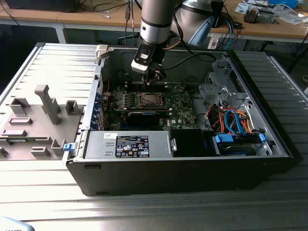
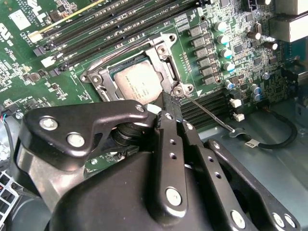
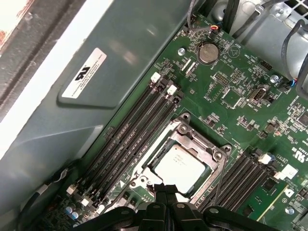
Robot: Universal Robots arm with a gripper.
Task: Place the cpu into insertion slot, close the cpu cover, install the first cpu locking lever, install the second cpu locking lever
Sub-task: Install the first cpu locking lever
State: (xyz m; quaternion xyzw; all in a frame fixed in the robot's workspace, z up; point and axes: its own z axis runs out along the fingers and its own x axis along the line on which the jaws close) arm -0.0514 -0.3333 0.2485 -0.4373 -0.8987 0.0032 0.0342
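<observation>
Right now the cpu (image 2: 137, 86) lies flat in the insertion slot (image 3: 151, 161), with its shiny top facing up. The cpu cover (image 2: 166, 60) is down over it, and the chip shows through the square window. So I think those two jobs are done. A thin metal locking lever (image 2: 207, 111) sticks out from one corner of the cover, across the green motherboard (image 3: 231, 96). It does not look hooked down. The gripper (image 2: 166, 108) has its two black fingers pressed together and carries nothing. Its tip is right at the corner where that lever starts, just beside the cover's edge. I cannot tell if it touches the lever. My guess is that the job now is the first lever. To do it well, the closed tip should push on the thin rod itself, not on the chip or the cover window. It should push slowly and stay low, so the rod does not slip off the tip and spring back. The rod has to go under its little catch, and the tip should keep clear of the long black memory slots (image 3: 139, 125) close by. In the exterior view the arm reaches down into the open computer case (image 1: 192, 168), which lies on its side.
</observation>
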